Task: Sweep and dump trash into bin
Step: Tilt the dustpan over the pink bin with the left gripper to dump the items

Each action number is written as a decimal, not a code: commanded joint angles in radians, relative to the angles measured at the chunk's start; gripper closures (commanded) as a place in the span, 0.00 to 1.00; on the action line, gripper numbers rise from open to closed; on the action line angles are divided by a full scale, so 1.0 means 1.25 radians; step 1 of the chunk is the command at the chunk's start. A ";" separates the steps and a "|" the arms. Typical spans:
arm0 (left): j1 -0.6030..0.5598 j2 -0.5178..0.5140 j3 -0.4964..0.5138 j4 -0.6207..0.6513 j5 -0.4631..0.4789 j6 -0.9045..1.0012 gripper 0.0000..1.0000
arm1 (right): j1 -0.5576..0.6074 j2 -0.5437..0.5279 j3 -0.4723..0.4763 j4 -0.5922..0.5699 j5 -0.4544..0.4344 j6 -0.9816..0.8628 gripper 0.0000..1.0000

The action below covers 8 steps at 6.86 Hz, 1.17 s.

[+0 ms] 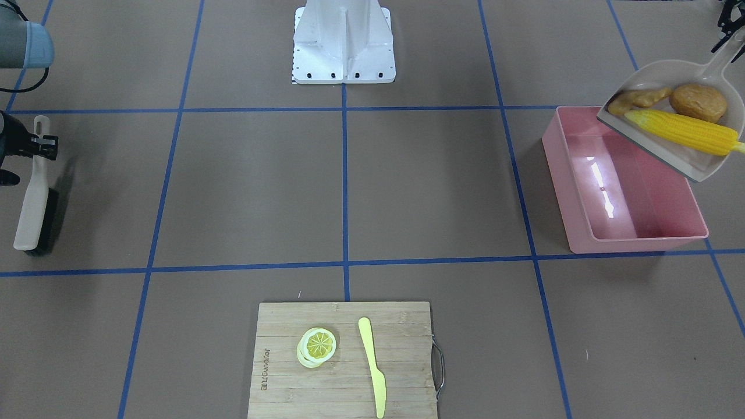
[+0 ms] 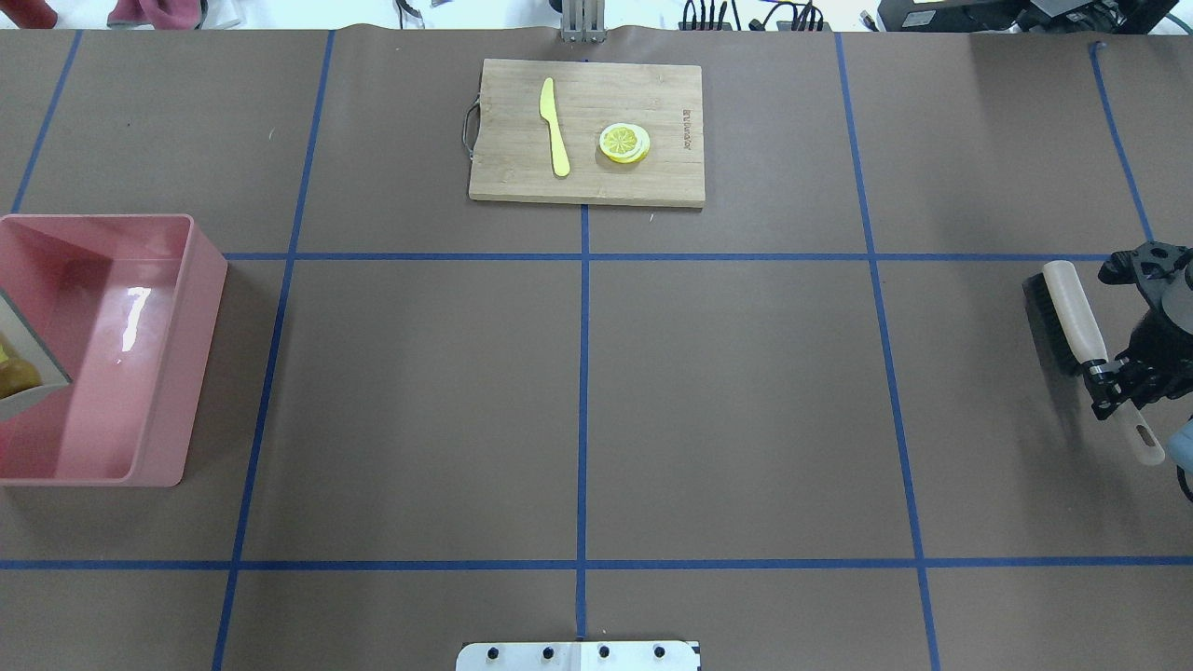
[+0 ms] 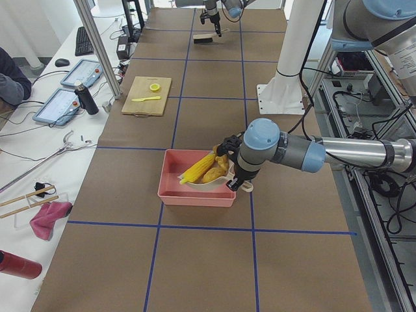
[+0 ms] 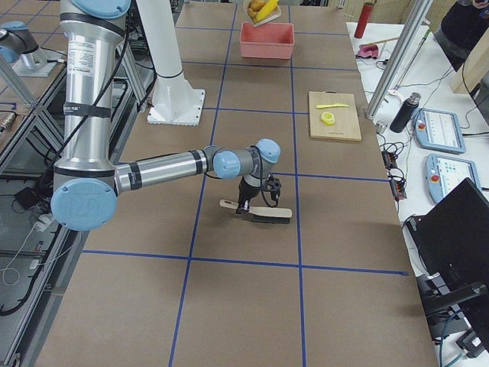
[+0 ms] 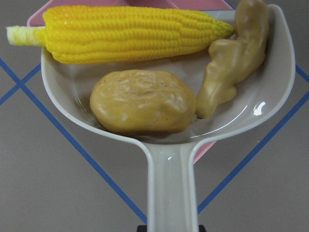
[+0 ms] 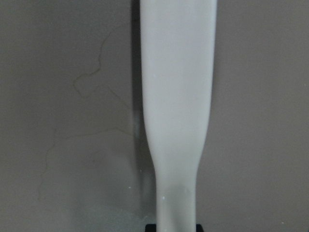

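Observation:
My left gripper (image 1: 730, 28) is shut on the handle of a beige dustpan (image 1: 647, 77) and holds it above the pink bin (image 1: 634, 203). In the pan lie the yellow corn cob (image 1: 681, 131), the tan ginger root (image 1: 639, 99) and the brown potato (image 1: 697, 102). All three show close up in the left wrist view: corn (image 5: 130, 31), ginger (image 5: 231, 63), potato (image 5: 142, 101). The bin's inside looks bare (image 2: 112, 317). My right gripper (image 2: 1114, 380) is opening around the pale handle of a brush (image 2: 1072, 317) that lies on the table at the far side.
A wooden cutting board (image 1: 343, 396) with lemon slices (image 1: 317, 346) and a pale yellow knife (image 1: 372, 364) sits at the table's operator edge. The white robot base (image 1: 343, 46) stands mid-table. Blue tape lines cross the brown surface.

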 commanded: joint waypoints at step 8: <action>0.087 -0.140 -0.087 0.398 0.221 0.155 0.95 | 0.218 0.060 0.040 0.120 0.017 -0.003 0.00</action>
